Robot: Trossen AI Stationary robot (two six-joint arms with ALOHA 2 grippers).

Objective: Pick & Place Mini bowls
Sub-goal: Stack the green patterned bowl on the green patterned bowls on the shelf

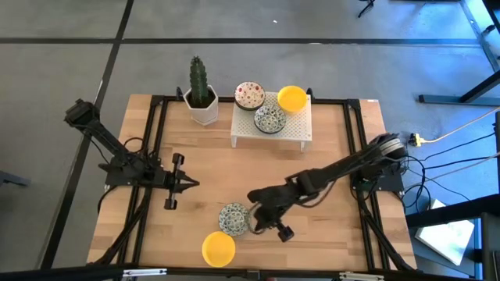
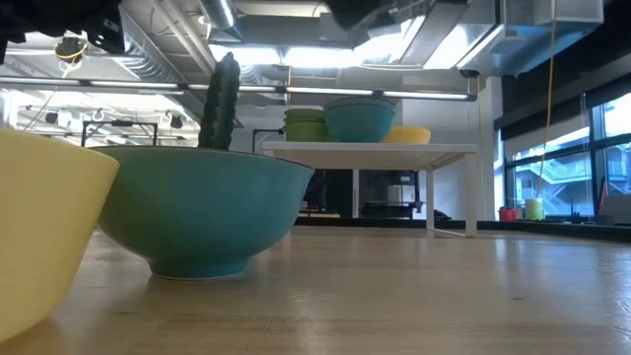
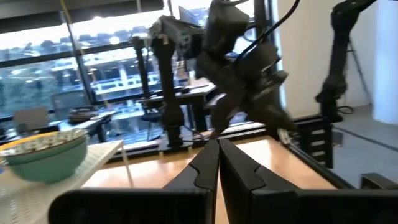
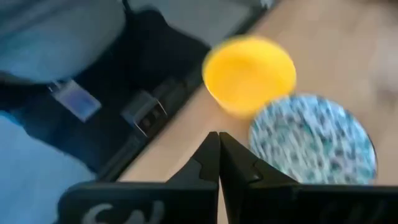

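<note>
a wooden table (image 1: 328,234) stands on a grey floor, with a black frame around its edges. at the far side a white rack (image 1: 271,123) carries three mini bowls: a red-specked bowl (image 1: 249,95), a blue-green patterned bowl (image 1: 269,119) and a yellow bowl (image 1: 292,97). a cactus in a white pot (image 1: 201,92) stands just beside the rack. near the front edge a second blue-green bowl (image 1: 233,218) and a second yellow bowl (image 1: 218,248) sit on the wood, close together. the right gripper (image 1: 255,221) hangs just beside the front blue-green bowl, fingers pressed together and holding nothing. the left gripper (image 1: 195,184) waits over the table's left part, its fingers together and empty.
</note>
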